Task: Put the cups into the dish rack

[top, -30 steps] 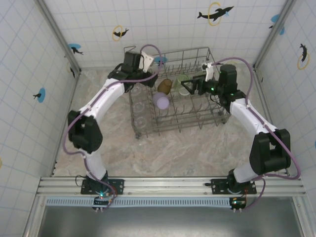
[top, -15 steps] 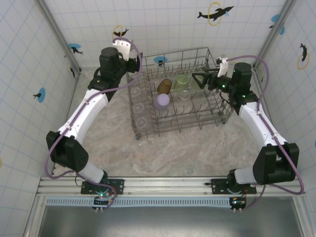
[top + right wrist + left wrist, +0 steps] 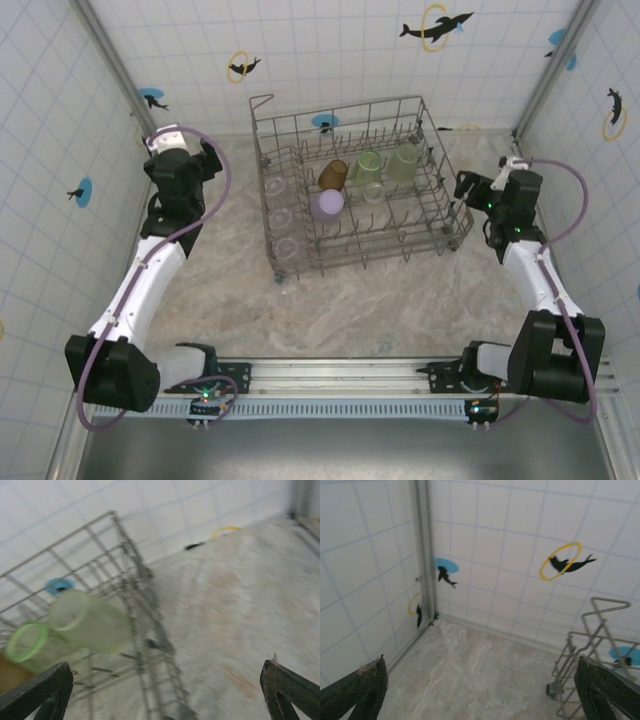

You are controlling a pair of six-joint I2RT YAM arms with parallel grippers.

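The grey wire dish rack (image 3: 455,228) stands mid-table. Inside lie an amber cup (image 3: 334,172), a lilac cup (image 3: 327,205), two pale green cups (image 3: 370,165) (image 3: 405,160) and clear cups (image 3: 284,215) down the left side. My left gripper (image 3: 208,158) is open and empty, left of the rack; in the left wrist view my left gripper (image 3: 480,662) faces bare table, with the rack's corner (image 3: 592,640) at the right. My right gripper (image 3: 466,186) is open and empty just off the rack's right side. In the blurred right wrist view my right gripper (image 3: 166,667) looks past the rack wall (image 3: 135,575) at a green cup (image 3: 95,622).
Tiled walls close in the table on three sides, with a metal corner post (image 3: 425,550) near the left gripper. Marbled tabletop (image 3: 360,310) stretches between the rack and the arm bases. More tabletop (image 3: 240,605) lies to the right of the rack.
Both arms pulled away from the rack, the left swinging out to the left, the right back to the right. A second green cup now shows at the rack's back right.
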